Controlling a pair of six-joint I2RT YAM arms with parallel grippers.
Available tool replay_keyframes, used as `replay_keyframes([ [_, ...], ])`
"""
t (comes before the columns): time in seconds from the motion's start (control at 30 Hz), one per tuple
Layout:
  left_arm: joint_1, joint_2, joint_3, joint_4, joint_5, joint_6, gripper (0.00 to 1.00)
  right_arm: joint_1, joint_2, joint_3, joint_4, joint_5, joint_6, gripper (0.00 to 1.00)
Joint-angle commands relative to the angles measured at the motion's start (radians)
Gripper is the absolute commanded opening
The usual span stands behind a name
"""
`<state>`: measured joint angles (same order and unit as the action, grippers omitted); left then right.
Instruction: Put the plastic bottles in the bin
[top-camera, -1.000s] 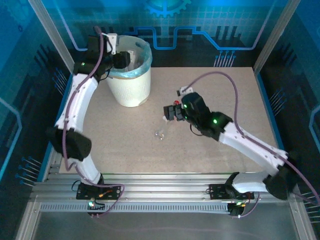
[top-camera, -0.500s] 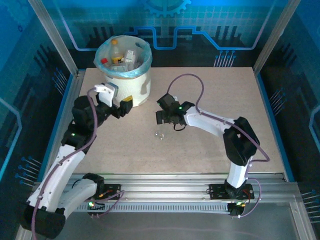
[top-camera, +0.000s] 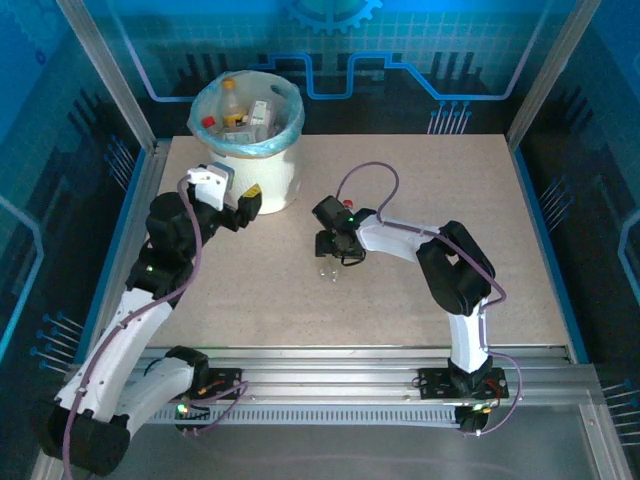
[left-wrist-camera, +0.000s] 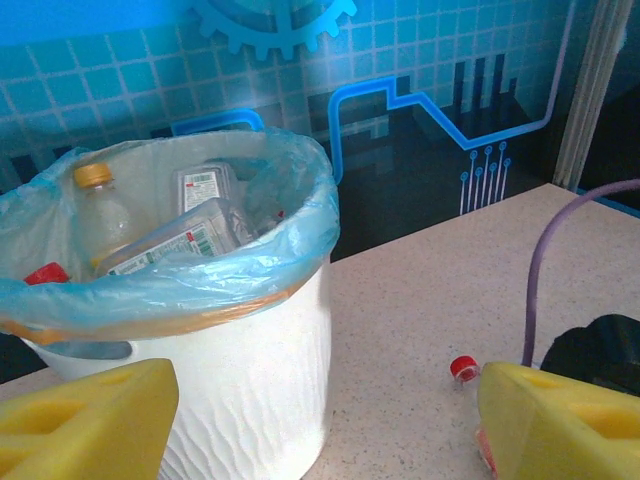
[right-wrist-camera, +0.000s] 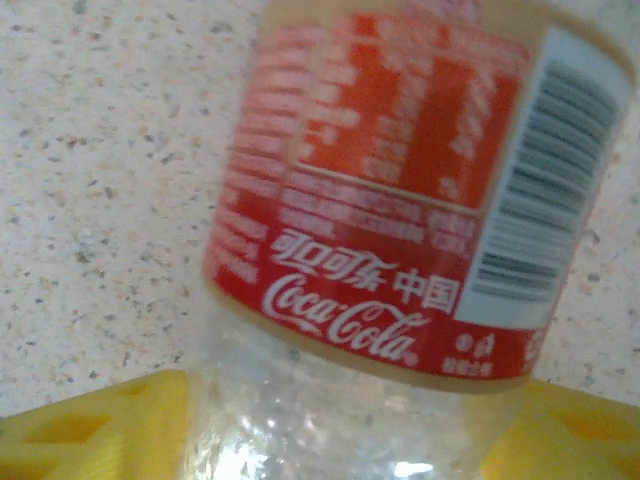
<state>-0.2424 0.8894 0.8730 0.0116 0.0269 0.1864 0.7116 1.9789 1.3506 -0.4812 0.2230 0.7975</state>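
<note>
Near the middle of the table (top-camera: 470, 200), our right gripper (top-camera: 335, 250) sits right over the plastic bottle (top-camera: 327, 270), which runs twelve to six between its pads (right-wrist-camera: 80, 425). We cannot tell if they squeeze yet. Half a second ago it hung farther off. Our left gripper (left-wrist-camera: 320, 415), wide open, waits by the bin (top-camera: 262, 185) at ten o'clock.

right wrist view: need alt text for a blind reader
Close-up of a clear plastic bottle with a red Coca-Cola label and barcode, against a speckled beige table. Yellow jaws of the right gripper flank its clear body at both bottom corners.
</note>
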Motion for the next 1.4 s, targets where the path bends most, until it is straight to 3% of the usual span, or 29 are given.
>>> replay_keyframes([
  [0.0,-0.004,-0.013,0.018,0.033,-0.062,-0.001,0.79,-0.019,-0.043,-0.039,0.025,-0.048,0.022,0.65],
  [0.37,-0.005,0.046,0.088,-0.035,-0.085,-0.112,0.78,-0.013,-0.313,-0.206,0.132,-0.075,-0.092,0.56],
  [0.53,-0.02,0.166,0.288,-0.245,-0.06,-0.246,0.76,0.006,-0.556,-0.391,0.318,-0.129,-0.181,0.54],
  [0.73,-0.091,0.217,0.381,-0.249,0.136,-0.348,0.75,0.01,-0.84,-0.555,0.473,-0.337,-0.342,0.57],
  [0.9,-0.145,0.272,0.444,-0.213,0.404,-0.522,0.73,0.023,-0.989,-0.57,0.489,-0.497,-0.49,0.55],
  [1.07,-0.19,0.269,0.457,-0.193,0.477,-0.59,0.68,0.049,-1.067,-0.565,0.501,-0.502,-0.56,0.47],
  [1.37,-0.218,0.249,0.419,-0.105,0.652,-0.698,0.65,0.084,-1.061,-0.514,0.489,-0.53,-0.612,0.46],
])
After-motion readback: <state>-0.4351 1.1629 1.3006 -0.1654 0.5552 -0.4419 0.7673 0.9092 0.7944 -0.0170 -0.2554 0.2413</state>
